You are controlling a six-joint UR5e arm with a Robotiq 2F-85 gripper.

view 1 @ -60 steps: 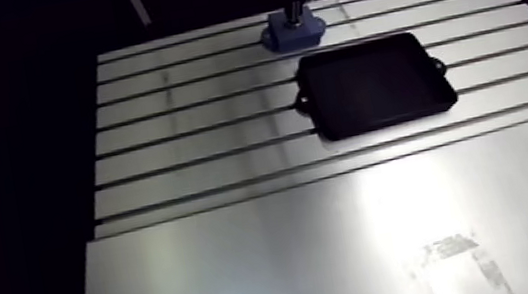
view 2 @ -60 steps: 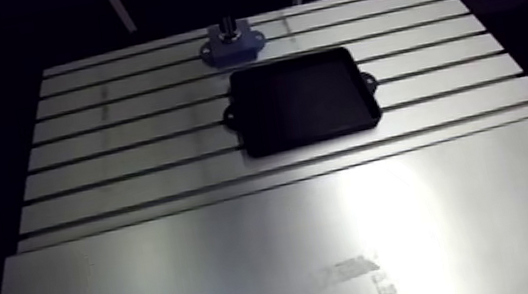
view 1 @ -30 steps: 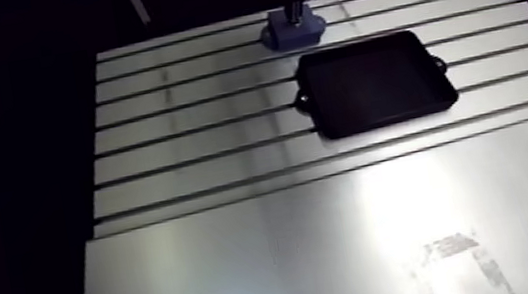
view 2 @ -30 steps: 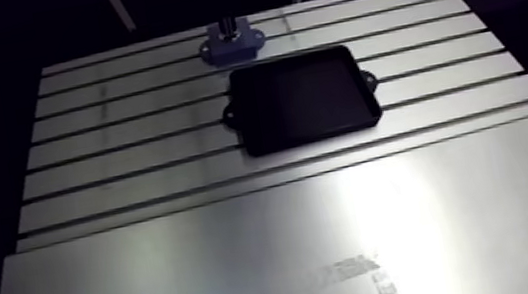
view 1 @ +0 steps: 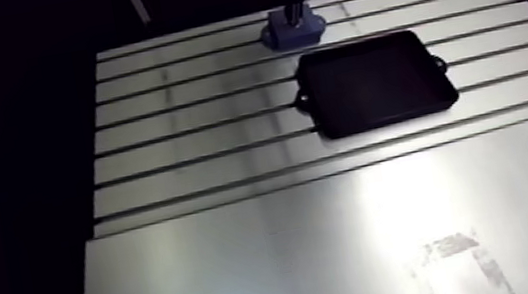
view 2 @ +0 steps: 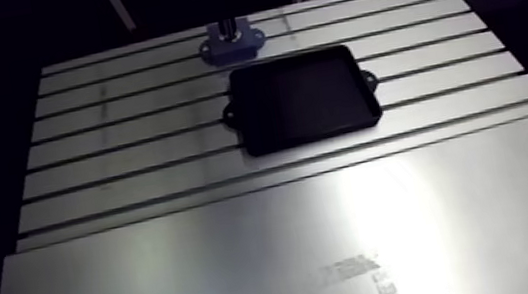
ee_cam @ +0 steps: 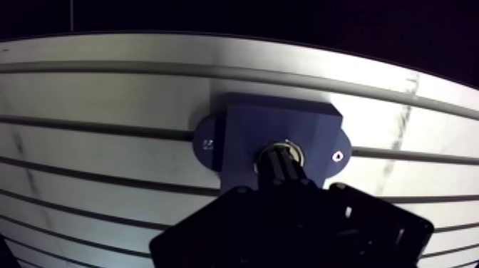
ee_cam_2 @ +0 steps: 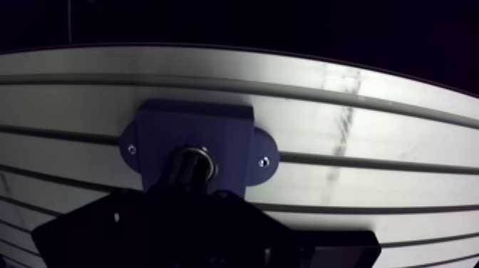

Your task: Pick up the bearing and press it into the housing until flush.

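Note:
The blue housing (ee_cam: 239, 135) sits on the slotted table near its far edge, also seen small in the arm view (view 1: 292, 29). A metallic bearing rim (ee_cam: 294, 148) shows in the housing's round bore. My gripper (ee_cam: 280, 165) comes straight down onto that bore, its dark fingers together with the tips resting on the bearing. The tips hide most of the bearing, so I cannot tell how deep it sits. In the arm view the gripper (view 1: 295, 0) stands right above the housing.
A black shallow tray (view 1: 374, 83) with two small lugs lies just in front of the housing, to the right. The aluminium table (view 1: 211, 168) has long slots; a smooth plate (view 1: 277, 268) covers its near part.
The arm view has shifted very slightly, so the camera moved a little. The gripper stays on the housing's bore and nothing on the table has moved.

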